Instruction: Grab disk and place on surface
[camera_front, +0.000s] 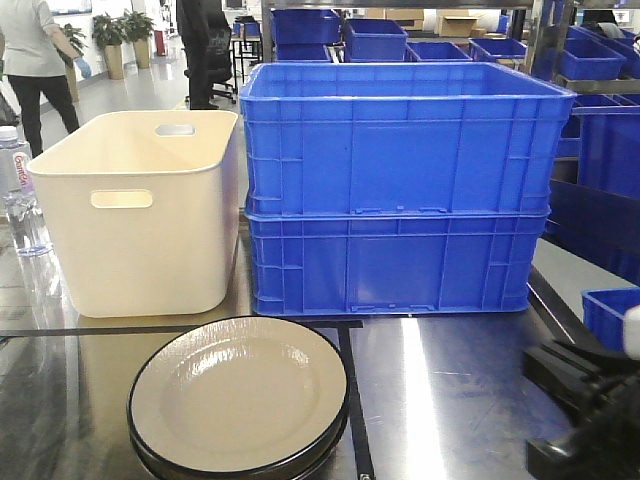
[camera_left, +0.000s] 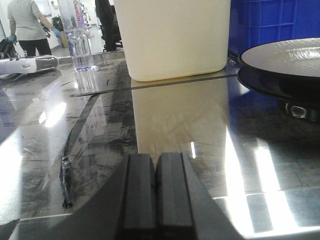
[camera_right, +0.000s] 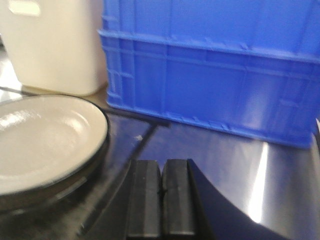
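The disk (camera_front: 240, 395) is a beige plate with a black rim, lying on top of another like it on the surface (camera_front: 450, 400), a shiny grey metal tabletop with black tape lines. The left wrist view shows the disk (camera_left: 285, 57) at the far right; my left gripper (camera_left: 156, 160) is shut and empty, low over the surface (camera_left: 175, 120), well left of the stack. My right gripper (camera_right: 162, 167) is shut and empty too, well right of the disk (camera_right: 40, 140) and high over the surface. The right arm (camera_front: 585, 400) shows at the lower right.
A cream plastic bin (camera_front: 140, 230) stands behind the plates. Two stacked blue crates (camera_front: 400, 190) stand to its right. A water bottle (camera_front: 18, 190) is at the far left and a small blue bin (camera_front: 610, 315) at the right edge. People stand in the background.
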